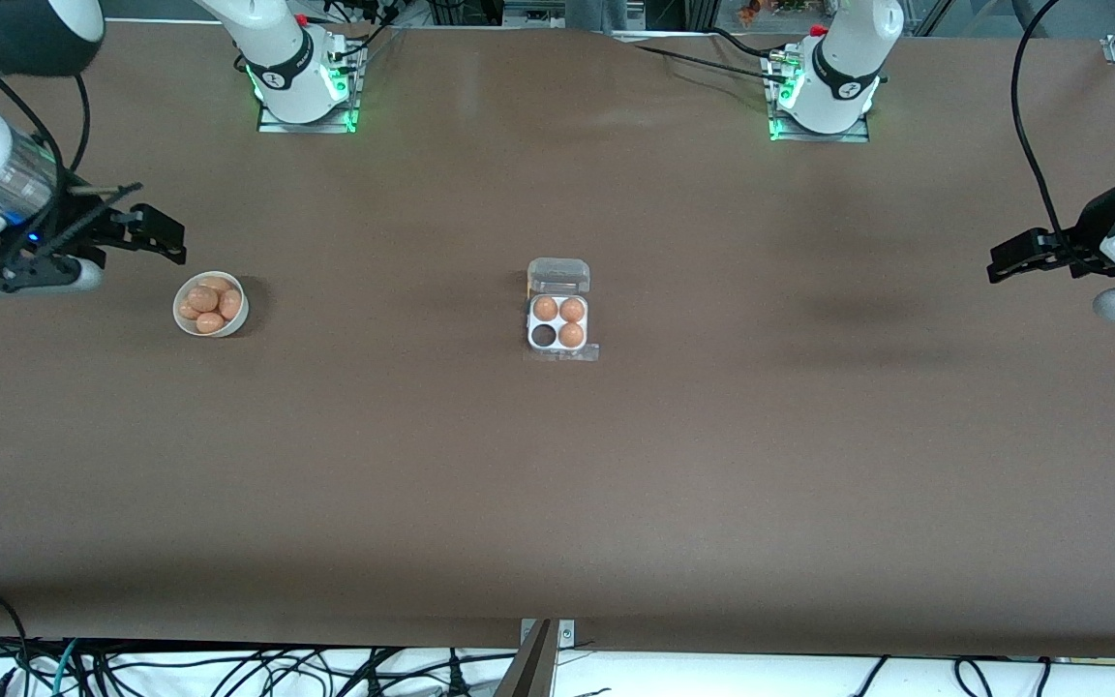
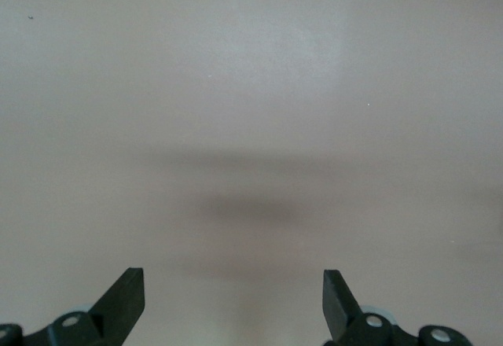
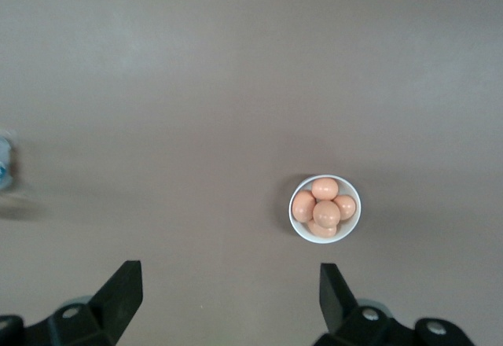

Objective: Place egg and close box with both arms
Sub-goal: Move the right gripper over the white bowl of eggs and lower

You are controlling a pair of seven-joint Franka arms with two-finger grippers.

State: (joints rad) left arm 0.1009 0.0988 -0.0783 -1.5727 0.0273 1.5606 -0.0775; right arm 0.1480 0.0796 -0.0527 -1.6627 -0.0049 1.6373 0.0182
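Bowl (image 3: 325,208) of eggs (image 3: 324,211) on table (image 3: 196,86)

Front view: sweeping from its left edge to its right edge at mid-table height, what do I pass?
right gripper, open → white bowl of eggs → box, lid open, three eggs in, one cell empty → left gripper, open

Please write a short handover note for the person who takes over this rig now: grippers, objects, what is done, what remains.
Left gripper: open, empty, over bare table at the left arm's end, waiting.
Right gripper: open, empty, above the table beside the white bowl.
Bowl: holds several eggs, at the right arm's end.
Egg carton: mid-table, clear lid open, three cells filled, one empty cell.
Done: nothing yet.
Left: pick one egg from the bowl, place it in the empty cell, close the lid with both arms.
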